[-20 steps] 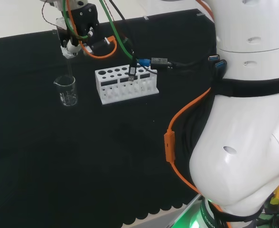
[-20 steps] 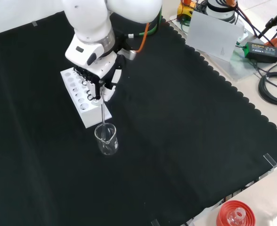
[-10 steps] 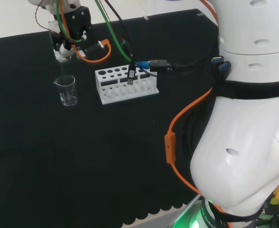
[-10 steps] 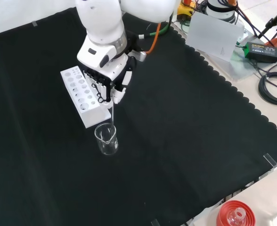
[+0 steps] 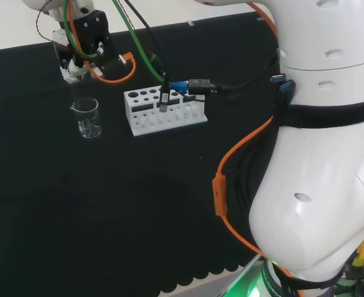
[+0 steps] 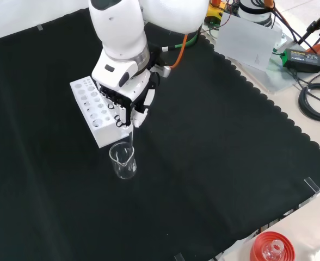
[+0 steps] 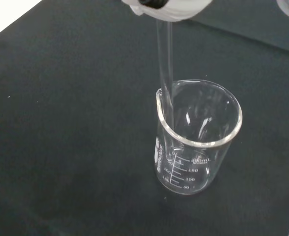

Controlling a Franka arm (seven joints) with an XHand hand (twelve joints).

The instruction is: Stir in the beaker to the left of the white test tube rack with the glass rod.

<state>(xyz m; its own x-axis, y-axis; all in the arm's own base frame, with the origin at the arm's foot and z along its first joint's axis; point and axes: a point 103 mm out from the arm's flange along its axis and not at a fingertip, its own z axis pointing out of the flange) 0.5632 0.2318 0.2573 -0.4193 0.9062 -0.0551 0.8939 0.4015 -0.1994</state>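
Since a second ago the hand (image 6: pixel 128 103) has shifted, in the head view up and toward the left away from the beaker (image 5: pixel 88 117), in the front view toward the right and a bit lower in frame. Glass rod (image 7: pixel 164 64) has moved with it; it still reaches down into the beaker, in the wrist view its lower part runs past the rim by the spout and seems to sit against the inner wall, tip hard to make out through the glass. Hand fingers are curled round the top of the rod, pinching it, rod hangs roughly upright. Beaker has not moved, stands upright on the black cloth of the table (image 6: pixel 214 141), looks empty in the wrist view, though clear liquid would be hard to tell. White test tube rack (image 5: pixel 164 109) unchanged; in the head view it sits just right of the beaker, toward the far edge of the table; in the front view it lies behind the beaker, partly under the hand. Near the front view's bottom right corner a red ribbed stand (image 6: pixel 271 247) sits off the cloth with a clear glass piece on it
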